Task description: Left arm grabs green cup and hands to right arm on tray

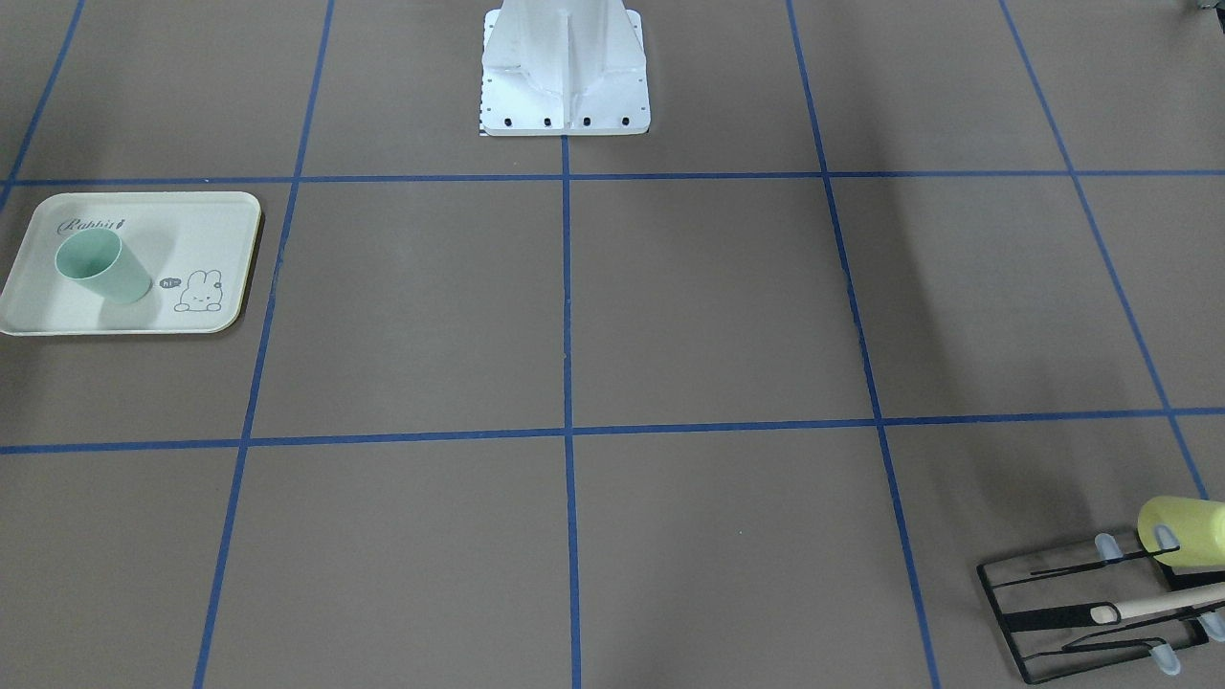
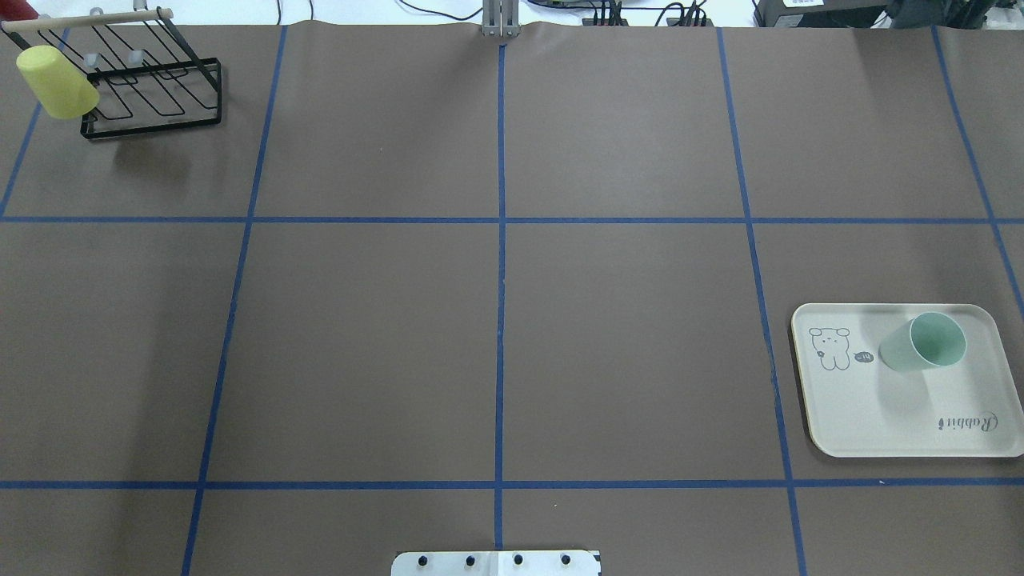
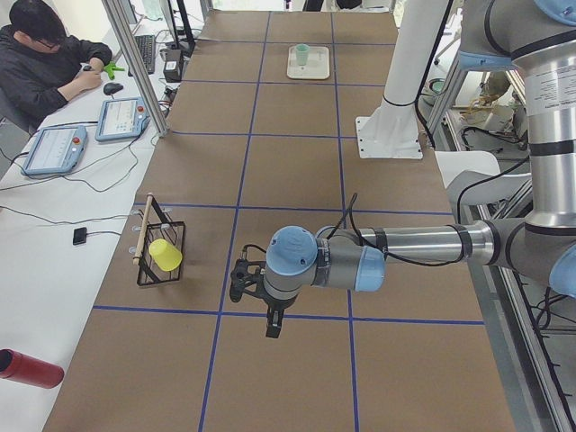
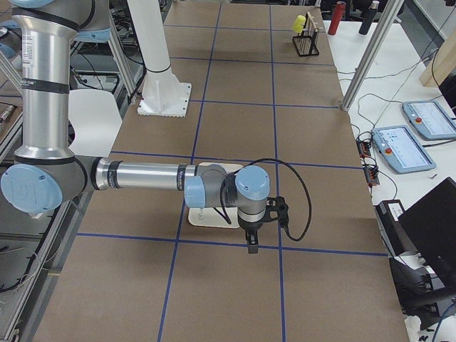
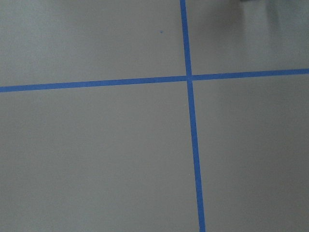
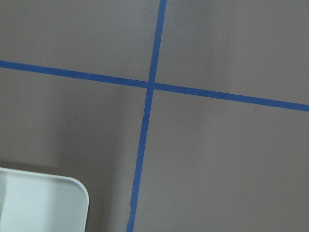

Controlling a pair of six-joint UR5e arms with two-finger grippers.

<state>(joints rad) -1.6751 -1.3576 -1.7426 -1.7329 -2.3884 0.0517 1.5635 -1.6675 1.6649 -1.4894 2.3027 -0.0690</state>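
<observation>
The pale mint-green cup (image 1: 100,268) stands on the cream Rabbit tray (image 1: 38,316), near the script end; both also show in the overhead view, cup (image 2: 924,342) and tray (image 2: 880,424). No gripper touches the cup. My left gripper (image 3: 273,328) shows only in the exterior left view, hanging above bare table far from the tray; I cannot tell if it is open. My right gripper (image 4: 251,246) shows only in the exterior right view, above the table just beside the tray (image 4: 206,217); I cannot tell its state. The right wrist view shows a tray corner (image 6: 38,203).
A yellow-green cup (image 2: 56,72) hangs on a black wire rack (image 2: 152,88) at the far corner on my left side. The white robot pedestal (image 1: 565,77) stands at the table's middle edge. An operator (image 3: 45,54) sits beside the table.
</observation>
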